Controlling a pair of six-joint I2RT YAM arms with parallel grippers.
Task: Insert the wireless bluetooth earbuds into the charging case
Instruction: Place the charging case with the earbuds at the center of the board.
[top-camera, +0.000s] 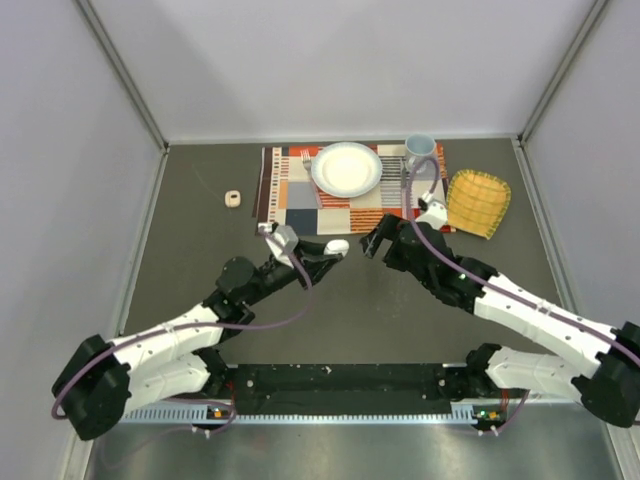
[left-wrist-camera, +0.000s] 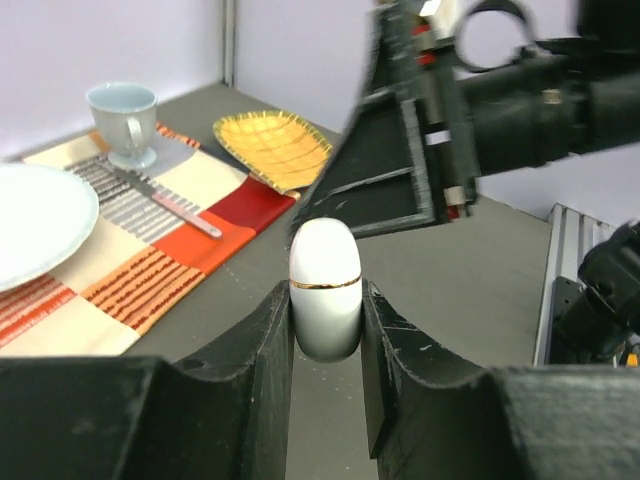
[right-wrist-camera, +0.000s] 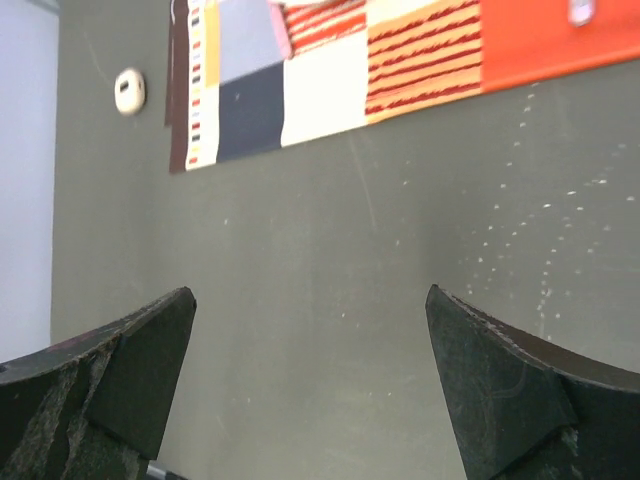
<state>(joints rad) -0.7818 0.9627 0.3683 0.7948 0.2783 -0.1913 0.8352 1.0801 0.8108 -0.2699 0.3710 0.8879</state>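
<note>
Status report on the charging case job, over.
Left tool shut on white charging case, lid closed. Right tool open, empty, just opposite. Small pale item left of the placemat, too small to identify.

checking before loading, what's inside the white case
Only the outer shell shows: the case, held in the left gripper, is closed, so whatever is inside is hidden.

no text, label, brand or number can be read on anything here.
</note>
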